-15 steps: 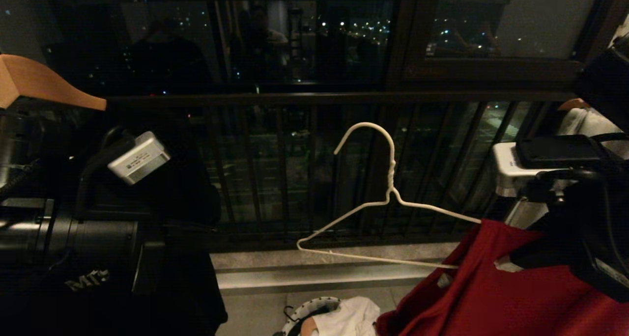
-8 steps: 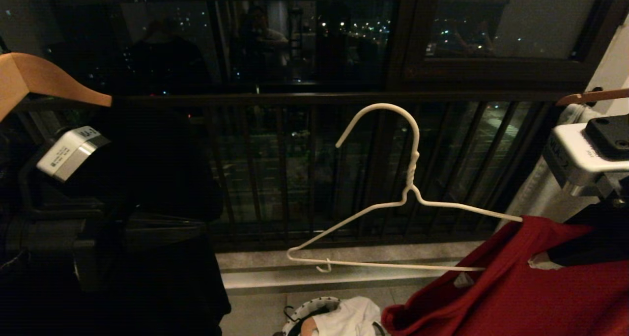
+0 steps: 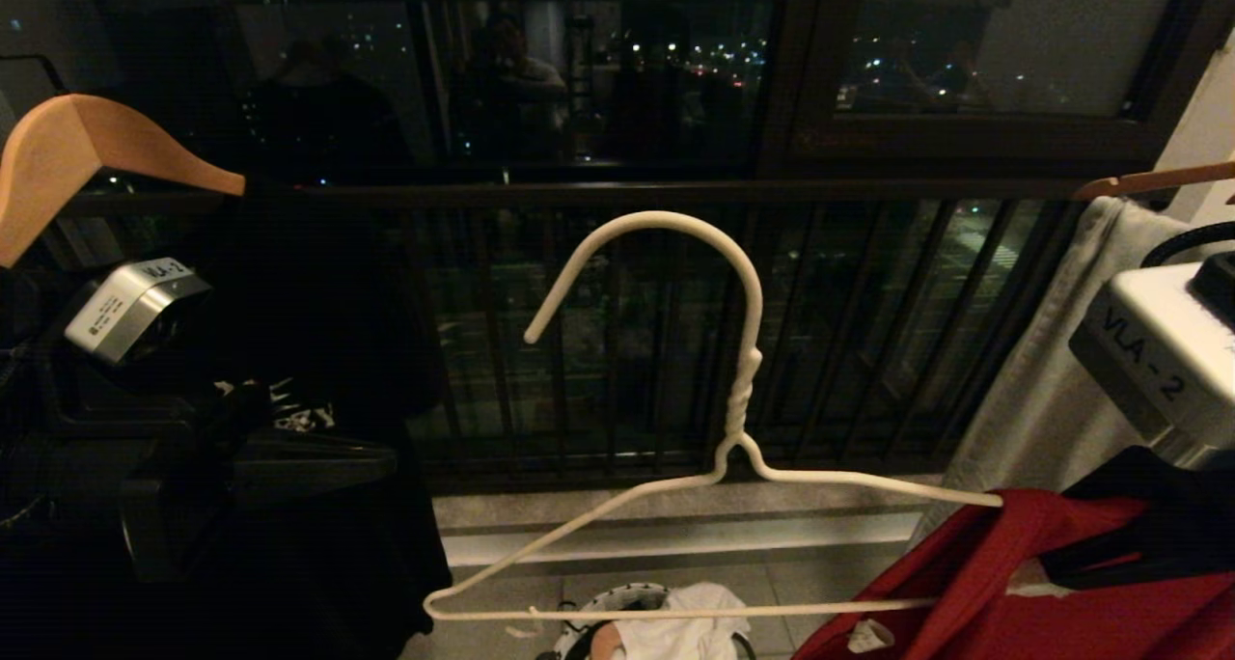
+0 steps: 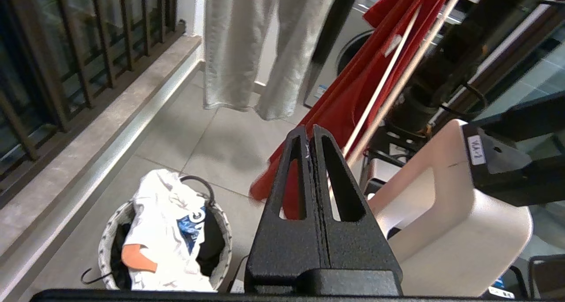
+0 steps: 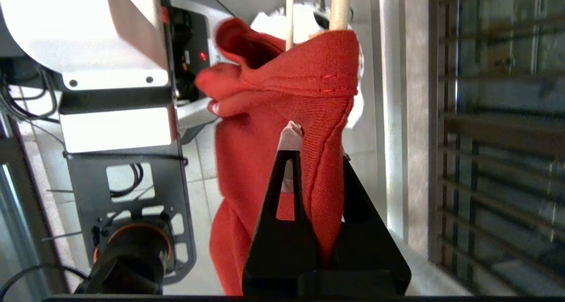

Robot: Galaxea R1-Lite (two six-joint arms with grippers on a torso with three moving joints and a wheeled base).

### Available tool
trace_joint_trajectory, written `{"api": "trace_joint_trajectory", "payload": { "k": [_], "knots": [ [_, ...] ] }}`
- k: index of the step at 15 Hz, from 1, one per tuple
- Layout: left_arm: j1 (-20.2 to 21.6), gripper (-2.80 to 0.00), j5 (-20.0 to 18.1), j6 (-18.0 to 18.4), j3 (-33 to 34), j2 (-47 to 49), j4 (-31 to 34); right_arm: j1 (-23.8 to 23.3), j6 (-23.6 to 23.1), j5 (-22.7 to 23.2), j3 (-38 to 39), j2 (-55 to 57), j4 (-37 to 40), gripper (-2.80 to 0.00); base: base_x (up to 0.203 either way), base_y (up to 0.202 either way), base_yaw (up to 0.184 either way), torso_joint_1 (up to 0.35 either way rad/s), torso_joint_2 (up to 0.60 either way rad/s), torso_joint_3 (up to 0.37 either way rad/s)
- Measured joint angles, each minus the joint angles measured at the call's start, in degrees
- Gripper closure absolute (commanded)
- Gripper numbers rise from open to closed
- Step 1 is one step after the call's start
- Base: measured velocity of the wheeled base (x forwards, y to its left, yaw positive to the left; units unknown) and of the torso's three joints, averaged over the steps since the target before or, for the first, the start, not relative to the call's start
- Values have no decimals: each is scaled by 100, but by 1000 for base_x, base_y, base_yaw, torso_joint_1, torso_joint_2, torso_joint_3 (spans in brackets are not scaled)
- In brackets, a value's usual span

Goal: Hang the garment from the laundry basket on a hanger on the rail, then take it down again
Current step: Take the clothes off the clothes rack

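The right gripper (image 5: 309, 138) is clamping the red garment (image 5: 273, 160) near its collar, the fabric and a small white neck label (image 5: 291, 132) pinched between the black fingers (image 5: 282, 205). The white wire hanger (image 3: 733, 428) is running one shoulder into the garment, its other corner and hook standing free in front of the dark balcony railing (image 3: 579, 197). The left gripper (image 4: 312, 136) is hanging at the left with its fingers pressed together on nothing, tips just beside the hanger's bars. Housings on both arms are showing "VLA-2". The laundry basket (image 4: 110, 231) is sitting on the tiled floor below, holding a white T-shirt (image 4: 163, 231). A wooden hanger (image 3: 87, 149) is crowding the upper left, a grey cloth (image 3: 1052, 390) the right; open air is lying around the wire hook.
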Motion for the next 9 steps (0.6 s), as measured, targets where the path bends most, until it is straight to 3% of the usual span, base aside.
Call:
{"api": "trace_joint_trajectory", "payload": {
  "k": [2,3,9],
  "knots": [
    [-6,0,-151,2,18,-9,-5,73,1,130,1,61,-74,0,0,0,0,0,0,0],
    [-6,-280,-275,10,58,-15,-10,80,5,266,1,75,-86,0,0,0,0,0,0,0],
    [-62,-280,-376,457,261,-82,-11,-49,7,710,1,100,-251,0,0,0,0,0,0,0]
  ]
}}
